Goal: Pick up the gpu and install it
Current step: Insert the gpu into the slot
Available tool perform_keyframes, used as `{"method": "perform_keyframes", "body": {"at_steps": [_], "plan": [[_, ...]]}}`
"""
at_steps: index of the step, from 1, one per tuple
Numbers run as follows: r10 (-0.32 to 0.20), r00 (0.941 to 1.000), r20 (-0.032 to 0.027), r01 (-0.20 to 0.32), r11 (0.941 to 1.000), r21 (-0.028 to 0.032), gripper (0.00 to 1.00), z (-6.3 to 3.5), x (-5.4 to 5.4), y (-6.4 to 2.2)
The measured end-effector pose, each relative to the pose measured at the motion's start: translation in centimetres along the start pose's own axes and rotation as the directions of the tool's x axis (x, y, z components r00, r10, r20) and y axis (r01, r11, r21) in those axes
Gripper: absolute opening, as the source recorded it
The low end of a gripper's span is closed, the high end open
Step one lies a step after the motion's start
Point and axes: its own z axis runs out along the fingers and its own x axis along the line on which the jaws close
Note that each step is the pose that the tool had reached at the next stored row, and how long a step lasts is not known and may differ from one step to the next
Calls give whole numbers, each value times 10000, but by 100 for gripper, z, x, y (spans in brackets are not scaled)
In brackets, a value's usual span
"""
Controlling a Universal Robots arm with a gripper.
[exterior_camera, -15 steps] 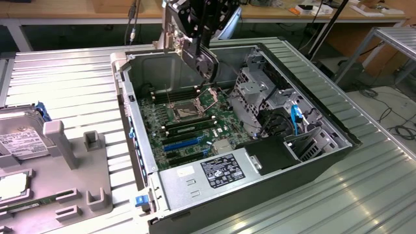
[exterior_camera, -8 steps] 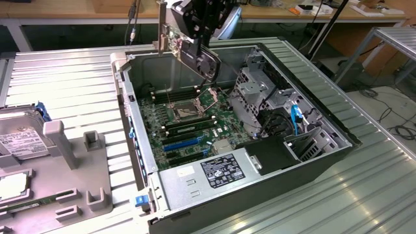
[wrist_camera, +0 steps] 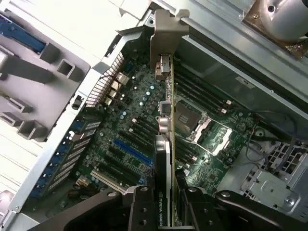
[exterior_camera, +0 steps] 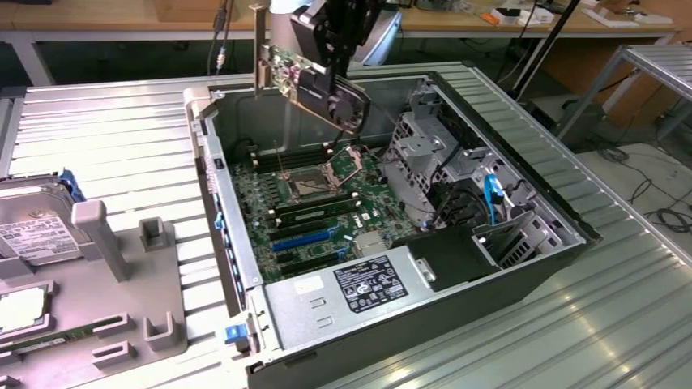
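The gpu (exterior_camera: 313, 81) hangs in the air above the back part of the open computer case (exterior_camera: 227, 243), tilted, its green board, black shroud and silver end bracket (exterior_camera: 259, 49) showing. My gripper (exterior_camera: 343, 61) is shut on its upper edge. In the wrist view the gpu (wrist_camera: 166, 144) runs edge-on away from my fingers (wrist_camera: 139, 207), with the bracket (wrist_camera: 166, 33) at its far end, over the motherboard (wrist_camera: 130, 125). One blue slot lies below, toward the front of the board.
The case lies on its side on a ribbed metal table (exterior_camera: 108, 138). A drive cage (exterior_camera: 433, 154) and power supply (exterior_camera: 346, 292) stand inside it. A grey fixture (exterior_camera: 119, 267) with a silver hard drive (exterior_camera: 27, 235) sits at the exterior view's left.
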Motion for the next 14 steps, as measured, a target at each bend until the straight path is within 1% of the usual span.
{"method": "perform_keyframes", "body": {"at_steps": [3,7,9,11,12,13,14], "plan": [[-510,9987,-15,510,9987,-4,27,0,0,0],[-1255,9921,-35,1255,9921,-11,27,0,0,0],[-1639,9865,-46,1639,9865,-15,27,0,0,0],[-2054,9787,-58,2053,9787,-20,27,0,0,0],[-2286,9735,-64,2286,9735,-23,27,0,0,0],[-2425,9701,-68,2425,9701,-25,27,0,0,0],[-2616,9652,-74,2616,9652,-27,27,0,0,0]]}}
